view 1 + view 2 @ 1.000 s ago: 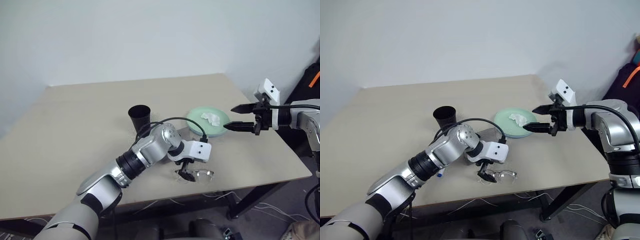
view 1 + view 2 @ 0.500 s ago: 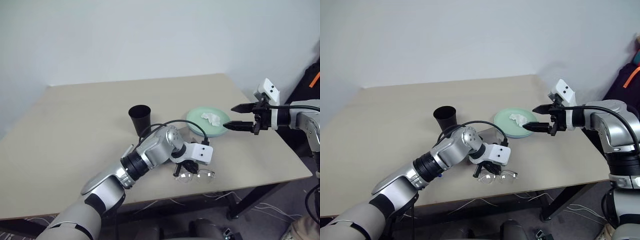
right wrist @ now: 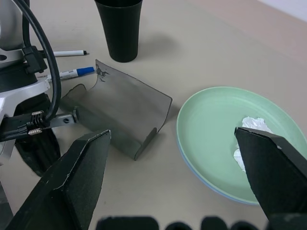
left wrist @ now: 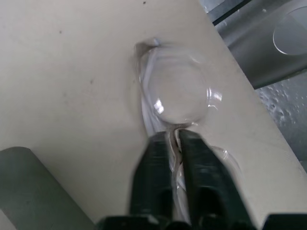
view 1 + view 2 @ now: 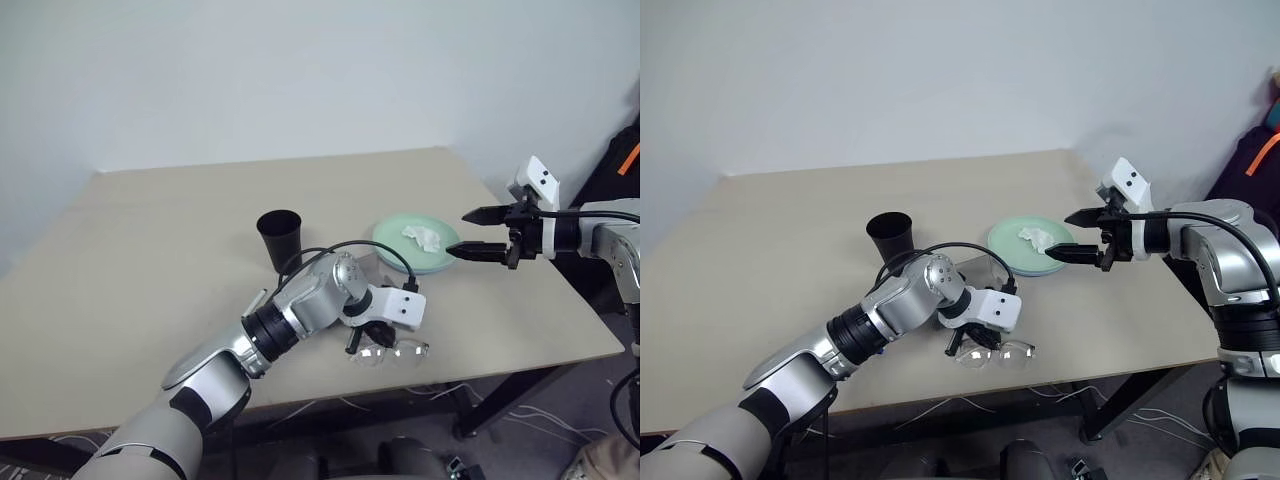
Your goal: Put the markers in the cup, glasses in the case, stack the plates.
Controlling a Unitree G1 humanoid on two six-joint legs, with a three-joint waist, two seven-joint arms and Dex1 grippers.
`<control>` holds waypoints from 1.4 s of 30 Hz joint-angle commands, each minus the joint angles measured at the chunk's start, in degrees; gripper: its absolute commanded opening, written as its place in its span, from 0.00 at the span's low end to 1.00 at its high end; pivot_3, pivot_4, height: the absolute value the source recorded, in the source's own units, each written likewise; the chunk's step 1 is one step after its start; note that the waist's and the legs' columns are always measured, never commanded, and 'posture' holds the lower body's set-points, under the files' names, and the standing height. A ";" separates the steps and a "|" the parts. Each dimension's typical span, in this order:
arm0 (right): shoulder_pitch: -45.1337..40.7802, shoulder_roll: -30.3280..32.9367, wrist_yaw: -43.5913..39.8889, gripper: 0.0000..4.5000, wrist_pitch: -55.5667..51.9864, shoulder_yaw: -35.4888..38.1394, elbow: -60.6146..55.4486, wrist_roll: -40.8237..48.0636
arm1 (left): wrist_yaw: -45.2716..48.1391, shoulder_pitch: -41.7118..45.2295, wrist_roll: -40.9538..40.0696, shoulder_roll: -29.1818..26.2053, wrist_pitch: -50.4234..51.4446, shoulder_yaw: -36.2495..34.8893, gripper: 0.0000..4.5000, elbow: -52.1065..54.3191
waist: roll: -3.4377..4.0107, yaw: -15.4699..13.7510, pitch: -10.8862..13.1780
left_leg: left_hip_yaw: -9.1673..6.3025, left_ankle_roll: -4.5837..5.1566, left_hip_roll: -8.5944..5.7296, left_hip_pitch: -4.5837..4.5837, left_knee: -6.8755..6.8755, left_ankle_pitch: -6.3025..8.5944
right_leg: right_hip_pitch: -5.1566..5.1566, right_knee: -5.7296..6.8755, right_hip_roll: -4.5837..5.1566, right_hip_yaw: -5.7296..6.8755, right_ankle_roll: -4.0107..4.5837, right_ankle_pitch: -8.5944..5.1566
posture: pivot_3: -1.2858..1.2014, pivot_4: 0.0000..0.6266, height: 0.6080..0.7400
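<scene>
Your mint plate (image 3: 218, 132) sits on the blue one on the bench (image 5: 150, 260), tissue (image 3: 249, 136) on top, right fingers (image 3: 261, 170) spread wide above. Case (image 3: 120, 115) lies open by the cup (image 3: 120, 24) and markers (image 3: 72, 72). Left fingers (image 4: 158, 163) are clamped on the glasses (image 4: 175, 93) bridge near the bench's front edge.

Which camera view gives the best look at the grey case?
The right wrist view: the case lies open, lid raised, beside the plates. In both eye views the left arm hides most of it; the left wrist view catches one grey corner.
</scene>
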State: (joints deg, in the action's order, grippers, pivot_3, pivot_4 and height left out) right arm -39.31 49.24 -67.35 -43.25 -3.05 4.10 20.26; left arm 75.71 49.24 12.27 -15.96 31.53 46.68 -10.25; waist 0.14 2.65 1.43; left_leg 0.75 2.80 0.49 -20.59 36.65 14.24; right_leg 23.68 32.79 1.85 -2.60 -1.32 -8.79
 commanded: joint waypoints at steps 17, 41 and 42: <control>-2.43 0.01 -0.26 1.00 2.26 0.38 1.68 0.08 | 0.33 7.59 -6.44 0.65 1.32 -11.49 0.01 -1.34 | 0.00 0.05 0.00 | 0.00 0.00 0.00 -0.01 0.03 0.00 | 0.01 0.00 0.00 0.00 0.00 0.00 | 0.52 0.00 0.94; -4.80 -1.40 -0.98 1.00 3.91 -1.41 3.47 -0.25 | -13.68 13.26 1.45 1.07 -3.54 -14.27 0.01 -30.01 | -0.02 -0.27 0.01 | -0.02 0.11 -0.05 -0.13 -0.02 0.07 | 0.09 0.02 -0.01 -0.03 -0.03 0.01 | 0.52 0.00 0.94; -4.79 -1.39 -0.97 1.00 3.92 -1.44 3.45 -0.23 | -13.68 13.03 1.56 1.31 -3.11 -14.16 0.01 -29.80 | -0.01 -0.26 0.01 | -0.01 0.11 -0.05 -0.13 -0.01 0.07 | 0.08 0.02 -0.01 -0.04 -0.03 0.01 | 0.52 0.00 0.94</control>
State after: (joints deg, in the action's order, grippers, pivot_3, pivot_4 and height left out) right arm -42.21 47.77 -68.11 -40.16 -5.51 8.11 20.04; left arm 62.49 61.91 13.03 -14.63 27.78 33.33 -41.26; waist 0.12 2.39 1.44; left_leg 0.74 2.92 0.44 -20.71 36.65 14.32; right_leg 23.76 32.81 1.84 -2.64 -1.36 -8.79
